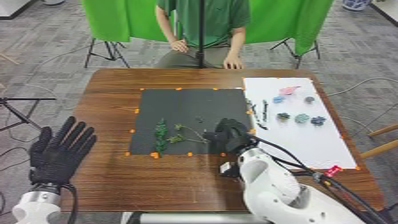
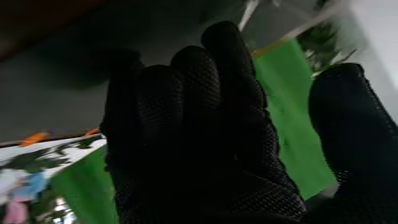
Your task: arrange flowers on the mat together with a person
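My black-gloved right hand (image 1: 233,132) is gripping, fingers curled, the stems of the thin, branching green sprig (image 1: 176,138) just above the dark rectangular mat (image 1: 182,106). I am judging it best to lay the sprig on the mat, then let go of its stems.

the left hand (image 1: 60,156), fingers straight, is left of the black mat (image 1: 182,106); a leafy green stem (image 1: 161,136) lies near left on it.
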Motion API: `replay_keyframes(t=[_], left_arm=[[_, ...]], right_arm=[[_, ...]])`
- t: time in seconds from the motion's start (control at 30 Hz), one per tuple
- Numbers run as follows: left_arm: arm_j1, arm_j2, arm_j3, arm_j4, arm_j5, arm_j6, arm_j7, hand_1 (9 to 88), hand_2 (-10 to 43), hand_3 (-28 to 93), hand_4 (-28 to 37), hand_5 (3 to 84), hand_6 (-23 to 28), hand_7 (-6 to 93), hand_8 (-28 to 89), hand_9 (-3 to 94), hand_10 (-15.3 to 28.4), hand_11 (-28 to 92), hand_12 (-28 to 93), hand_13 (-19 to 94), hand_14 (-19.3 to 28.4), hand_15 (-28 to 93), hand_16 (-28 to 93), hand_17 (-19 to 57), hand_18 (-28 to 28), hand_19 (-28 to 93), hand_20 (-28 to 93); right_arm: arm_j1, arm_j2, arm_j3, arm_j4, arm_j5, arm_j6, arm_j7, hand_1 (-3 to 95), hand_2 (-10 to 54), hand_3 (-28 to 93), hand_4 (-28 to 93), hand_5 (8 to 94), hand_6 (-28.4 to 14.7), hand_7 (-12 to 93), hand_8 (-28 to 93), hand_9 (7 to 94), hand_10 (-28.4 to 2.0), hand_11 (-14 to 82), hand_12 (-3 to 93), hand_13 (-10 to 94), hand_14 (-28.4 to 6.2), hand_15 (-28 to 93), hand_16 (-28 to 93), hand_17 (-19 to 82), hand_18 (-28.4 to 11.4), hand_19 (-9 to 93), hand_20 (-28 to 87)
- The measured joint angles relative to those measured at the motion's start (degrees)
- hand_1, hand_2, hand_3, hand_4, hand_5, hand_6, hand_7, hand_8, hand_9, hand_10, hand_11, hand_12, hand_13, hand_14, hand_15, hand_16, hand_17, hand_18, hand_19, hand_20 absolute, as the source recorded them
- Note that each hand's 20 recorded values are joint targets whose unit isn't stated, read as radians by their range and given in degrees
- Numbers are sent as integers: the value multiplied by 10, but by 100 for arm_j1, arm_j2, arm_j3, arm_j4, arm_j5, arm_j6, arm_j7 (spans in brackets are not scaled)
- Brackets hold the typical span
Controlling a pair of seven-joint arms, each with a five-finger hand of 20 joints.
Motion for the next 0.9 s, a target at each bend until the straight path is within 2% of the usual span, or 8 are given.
replay_keyframes(t=[0.4, 0.9], left_arm=[[0, -24, 5, 6, -1, 7, -8, 258, 99, 703, -283, 385, 67, 40, -81, 337, 127, 120, 58, 227, 145, 236, -68, -31, 102, 203, 102], [-2, -26, 1, 9, -45, 6, -20, 258, 100, 703, -283, 385, 68, 40, -81, 338, 127, 121, 59, 227, 148, 242, -68, -31, 104, 206, 102]], right_arm=[[540, 12, -589, 39, 125, -422, -279, 267, 81, 630, -177, 753, -31, 148, -113, 614, -206, 546, 373, 497, -212, 778, 316, 182, -232, 671, 276], [339, -43, -386, -172, 309, -821, -408, 267, 85, 625, -176, 759, -29, 147, -115, 616, -205, 544, 370, 497, -212, 776, 313, 182, -233, 667, 283]])
